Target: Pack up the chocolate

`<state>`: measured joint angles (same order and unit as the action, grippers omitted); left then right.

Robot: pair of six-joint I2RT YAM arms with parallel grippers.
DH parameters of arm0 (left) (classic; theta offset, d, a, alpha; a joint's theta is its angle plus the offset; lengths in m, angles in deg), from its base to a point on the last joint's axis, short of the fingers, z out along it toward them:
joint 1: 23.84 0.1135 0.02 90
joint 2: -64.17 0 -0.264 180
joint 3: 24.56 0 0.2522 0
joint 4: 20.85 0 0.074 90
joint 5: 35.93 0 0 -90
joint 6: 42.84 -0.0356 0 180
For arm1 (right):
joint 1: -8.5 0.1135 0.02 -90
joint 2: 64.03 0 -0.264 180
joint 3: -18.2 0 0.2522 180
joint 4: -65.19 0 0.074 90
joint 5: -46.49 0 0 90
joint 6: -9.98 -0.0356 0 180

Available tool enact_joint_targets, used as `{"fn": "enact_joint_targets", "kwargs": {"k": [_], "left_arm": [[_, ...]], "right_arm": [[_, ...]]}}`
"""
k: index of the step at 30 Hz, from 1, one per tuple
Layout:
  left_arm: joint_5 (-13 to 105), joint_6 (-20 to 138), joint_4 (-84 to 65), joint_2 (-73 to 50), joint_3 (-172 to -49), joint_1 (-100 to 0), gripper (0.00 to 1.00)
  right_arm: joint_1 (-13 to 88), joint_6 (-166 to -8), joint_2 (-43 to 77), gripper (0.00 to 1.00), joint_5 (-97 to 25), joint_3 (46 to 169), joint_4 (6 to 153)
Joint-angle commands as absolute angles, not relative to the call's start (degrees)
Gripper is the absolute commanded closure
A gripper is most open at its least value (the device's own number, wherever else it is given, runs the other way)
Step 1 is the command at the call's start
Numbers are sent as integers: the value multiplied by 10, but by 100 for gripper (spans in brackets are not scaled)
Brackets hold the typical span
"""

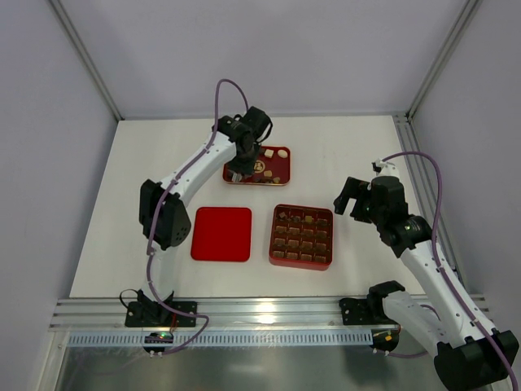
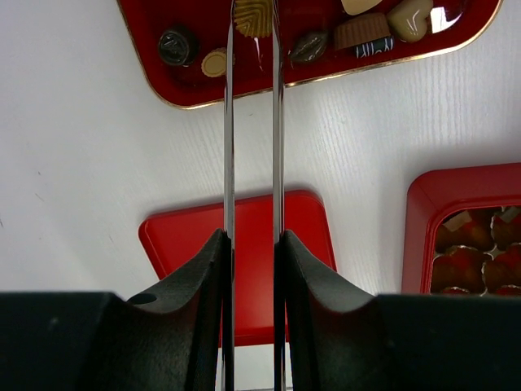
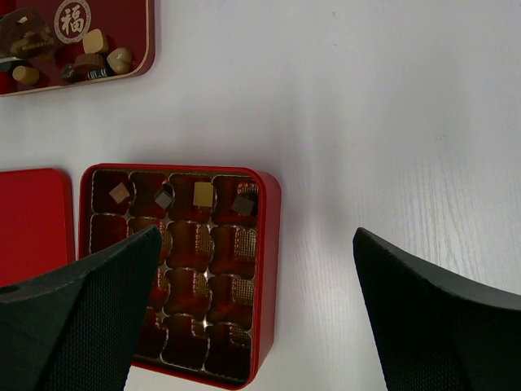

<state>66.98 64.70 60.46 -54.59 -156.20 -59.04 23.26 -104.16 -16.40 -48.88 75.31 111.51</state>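
Note:
Loose chocolate pieces [image 2: 362,31] lie in a red gold-rimmed tray [image 1: 282,152] at the back. My left gripper [image 2: 253,6] reaches over that tray, and its two long thin blades stand close together with a tan ribbed chocolate piece [image 2: 253,18] filling the gap between them. The red gridded box [image 1: 301,236] sits mid-table with several small pieces [image 3: 203,194] in its far row. My right gripper [image 3: 256,236] hangs open and empty just right of the box [image 3: 269,269].
A flat red lid [image 1: 221,234] lies left of the box, below my left wrist. The tray [image 3: 138,73] also holds dark, tan and cream pieces. Aluminium frame posts stand at the back corners, and a rail runs along the near edge.

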Motion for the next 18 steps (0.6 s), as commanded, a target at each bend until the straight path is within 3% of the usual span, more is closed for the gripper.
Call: {"fn": "enact_joint_targets", "kwargs": {"k": [1,18], "left_arm": [[678,646,609,-495,-1582,-602,72],[688,671,622,-449,-1563,-659,72]], "right_arm": [[231,-1044,-164,0,-491,755,1092],[231,-1045,-158,1,-493,749,1081]]}}
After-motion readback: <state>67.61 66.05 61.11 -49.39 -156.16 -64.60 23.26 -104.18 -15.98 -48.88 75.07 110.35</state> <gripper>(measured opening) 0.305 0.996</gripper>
